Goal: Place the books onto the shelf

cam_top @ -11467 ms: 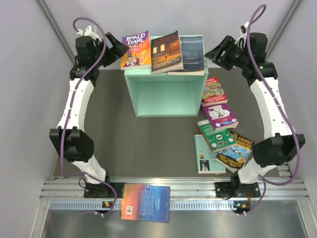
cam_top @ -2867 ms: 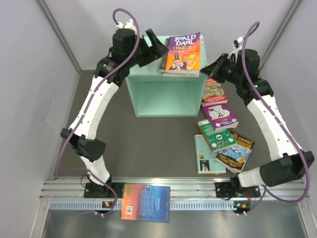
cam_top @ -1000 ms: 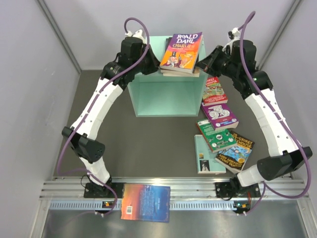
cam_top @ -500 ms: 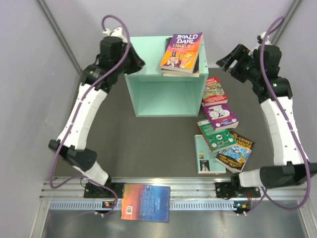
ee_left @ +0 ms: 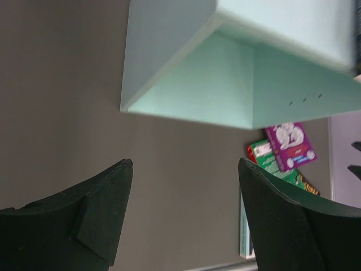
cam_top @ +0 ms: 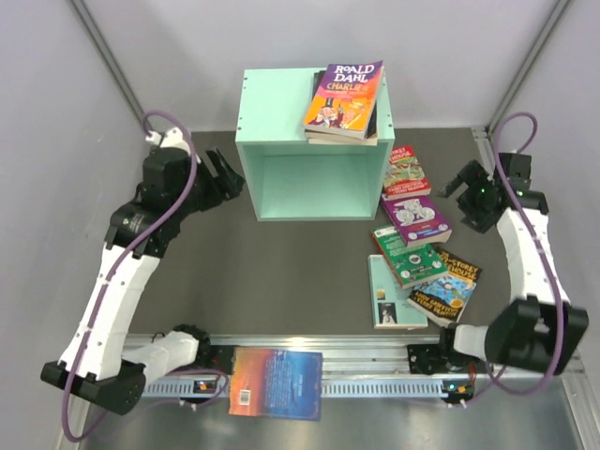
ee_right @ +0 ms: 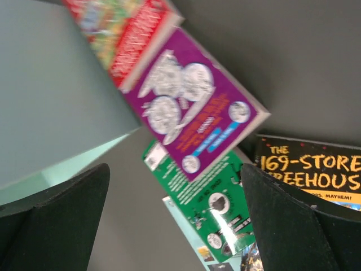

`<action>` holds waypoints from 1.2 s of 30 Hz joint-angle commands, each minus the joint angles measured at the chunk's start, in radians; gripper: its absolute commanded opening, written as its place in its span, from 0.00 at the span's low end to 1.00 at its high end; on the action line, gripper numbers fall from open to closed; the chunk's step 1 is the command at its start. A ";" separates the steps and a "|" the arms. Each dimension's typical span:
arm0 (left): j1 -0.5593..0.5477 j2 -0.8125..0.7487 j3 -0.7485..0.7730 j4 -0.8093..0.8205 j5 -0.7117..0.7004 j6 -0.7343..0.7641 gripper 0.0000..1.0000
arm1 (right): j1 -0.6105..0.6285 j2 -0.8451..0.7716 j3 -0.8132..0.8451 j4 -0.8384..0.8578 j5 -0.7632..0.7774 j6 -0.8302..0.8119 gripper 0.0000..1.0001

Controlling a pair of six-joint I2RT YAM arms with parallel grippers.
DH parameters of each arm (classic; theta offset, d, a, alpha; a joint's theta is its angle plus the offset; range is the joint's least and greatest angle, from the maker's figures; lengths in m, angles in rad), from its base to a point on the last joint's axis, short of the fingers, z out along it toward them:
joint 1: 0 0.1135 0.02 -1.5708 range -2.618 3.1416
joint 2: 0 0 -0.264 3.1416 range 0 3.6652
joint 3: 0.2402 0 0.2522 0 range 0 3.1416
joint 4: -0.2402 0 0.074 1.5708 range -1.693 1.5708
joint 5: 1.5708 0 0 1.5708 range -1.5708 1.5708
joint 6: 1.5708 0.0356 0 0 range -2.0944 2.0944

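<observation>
Nearest me, a blue-and-orange book (cam_top: pixel 276 382) lies on the metal rail (cam_top: pixel 375 354) at the near edge, between the two arm bases. On the dark worktop (cam_top: pixel 281 272), toward the near right corner, a pale teal book (cam_top: pixel 384 302) lies flat with a treehouse book (cam_top: pixel 446 284) overlapping its right side. A green book (cam_top: pixel 410 251) lies partly over both, a purple book (cam_top: pixel 416 217) sits just beyond it, and farther still a red book (cam_top: pixel 405 172) lies just beside the shelf's right wall. My right tool (cam_top: pixel 457 183) hangs near the right edge, just right of the purple book, fingers spread wide and pinching nothing; its wrist view looks down on those covers. My left tool (cam_top: pixel 225 176) sits beside the shelf's left wall without touching it, also spread and empty. The mint-green shelf (cam_top: pixel 277 103) stands at the middle of the far edge, open front facing me, with a stack of books (cam_top: pixel 344 98) on the right half of its top.
</observation>
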 commanded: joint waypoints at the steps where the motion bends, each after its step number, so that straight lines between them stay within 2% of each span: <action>1: 0.000 -0.033 -0.114 0.008 0.068 -0.078 0.80 | -0.089 0.086 -0.013 0.026 -0.096 0.044 1.00; 5: 0.000 -0.062 -0.139 -0.011 0.082 -0.082 0.79 | -0.190 0.203 -0.027 0.120 -0.193 0.062 1.00; 11: 0.000 -0.093 -0.132 -0.075 0.053 -0.065 0.78 | -0.225 0.352 -0.029 0.155 -0.228 0.026 1.00; 15: 0.000 -0.120 -0.163 -0.087 0.036 -0.073 0.78 | -0.225 0.408 -0.100 0.187 -0.244 0.021 1.00; 24: 0.000 -0.103 -0.191 -0.078 0.039 -0.078 0.78 | -0.225 0.453 -0.167 0.195 -0.254 0.001 1.00; 36: 0.000 -0.071 -0.192 -0.071 0.053 -0.055 0.77 | -0.202 0.439 -0.360 0.462 -0.342 0.124 1.00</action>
